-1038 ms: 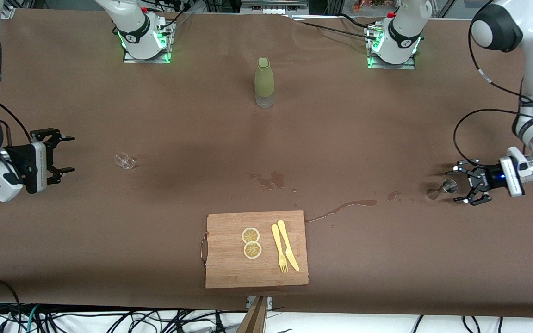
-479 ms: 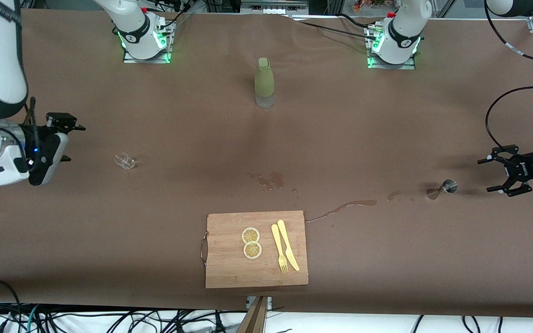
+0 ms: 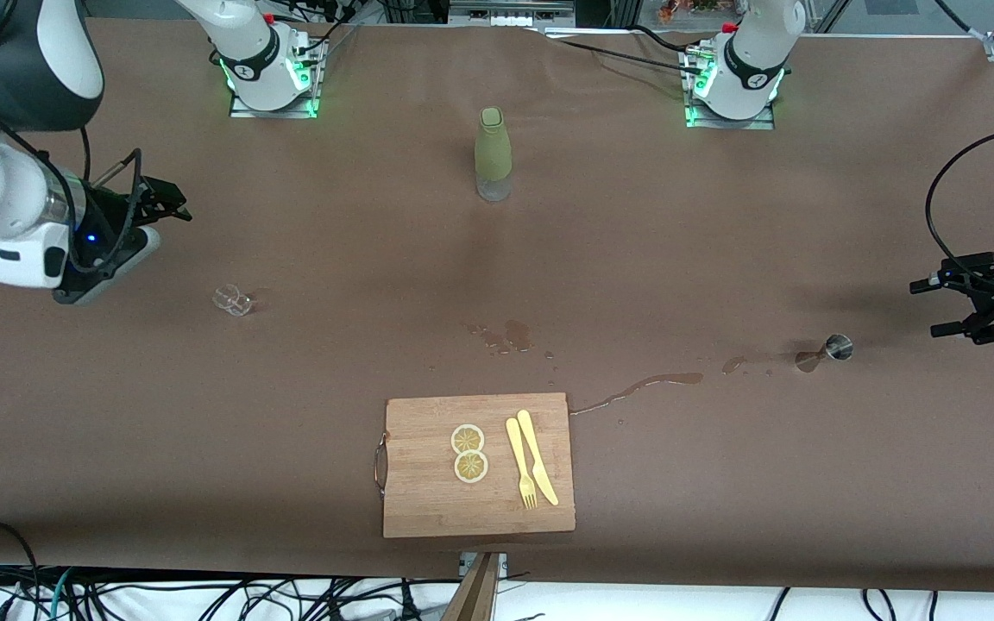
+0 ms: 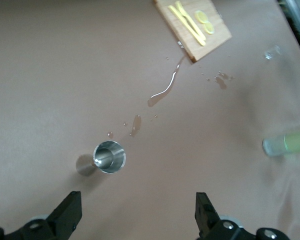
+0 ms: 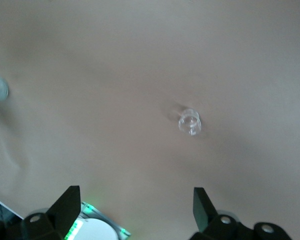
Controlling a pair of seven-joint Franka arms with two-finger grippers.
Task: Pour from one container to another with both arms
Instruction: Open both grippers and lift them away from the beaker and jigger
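Observation:
A small steel jigger (image 3: 838,348) stands upright on the brown cloth toward the left arm's end, also visible in the left wrist view (image 4: 109,157). My left gripper (image 3: 927,308) (image 4: 138,215) hangs open over bare cloth beside it, well apart, with nothing between its fingers. A small clear glass (image 3: 234,300) (image 5: 190,121) stands toward the right arm's end. Over bare cloth beside the glass, my right gripper (image 3: 166,203) (image 5: 135,205) is raised, open and empty.
A green bottle (image 3: 493,153) stands mid-table near the bases. A wooden cutting board (image 3: 428,500) carries two lemon slices (image 3: 468,453) and a yellow fork and knife (image 3: 531,468). Spilled liquid (image 3: 644,385) streaks the cloth between board and jigger, with more drops (image 3: 506,336).
Both grippers have drawn away from the containers: the left one backed off the jigger toward the table's end, and the right one swung up toward its base. Jigger and glass stayed put.

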